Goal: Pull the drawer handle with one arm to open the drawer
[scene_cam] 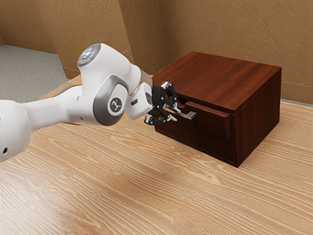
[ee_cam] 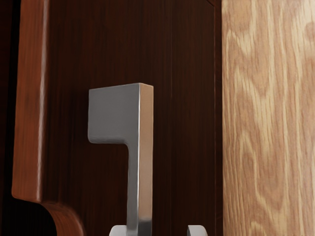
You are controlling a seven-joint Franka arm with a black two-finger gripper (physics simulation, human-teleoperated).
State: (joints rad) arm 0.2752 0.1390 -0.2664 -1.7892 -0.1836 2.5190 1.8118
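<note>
Reaching across the desk (scene_cam: pixel 146 191) now, I have my hand (scene_cam: pixel 165 105) right at the front of the cabinet (scene_cam: pixel 230 78), at the end of its face nearest my arm. The handle (scene_cam: pixel 187 114), a grey metal bar, stands off the drawer front (scene_cam: pixel 210 123) just under the cabinet's top slab. My fingers are spread wide, one above the bar and one below it, so the hand is open and straddling the handle rather than clamped on it.

Up close from the wrist, the handle (ee_cam: pixel 139 147) runs straight toward me with its bent end fixed against the dark drawer front (ee_cam: pixel 182 98). Two pale fingertips (ee_cam: pixel 197 230) peek in on either side of the bar. One sits close against it; the other shows a clear gap of dark wood between itself and the metal.

The drawer itself sits in the cabinet's front face. It looks proud of the frame by a sliver, with a shadow line above it, though whether it has begun to slide I cannot say for sure.

So the step in hand, as I read it, is securing the handle: I am lined up, with no grip yet. Next comes squeezing the fingers onto the bar, then a straight pull away from the cabinet's front, kept level and square to that face. Pull at an angle and the bar could slip out between my fingers.
</note>
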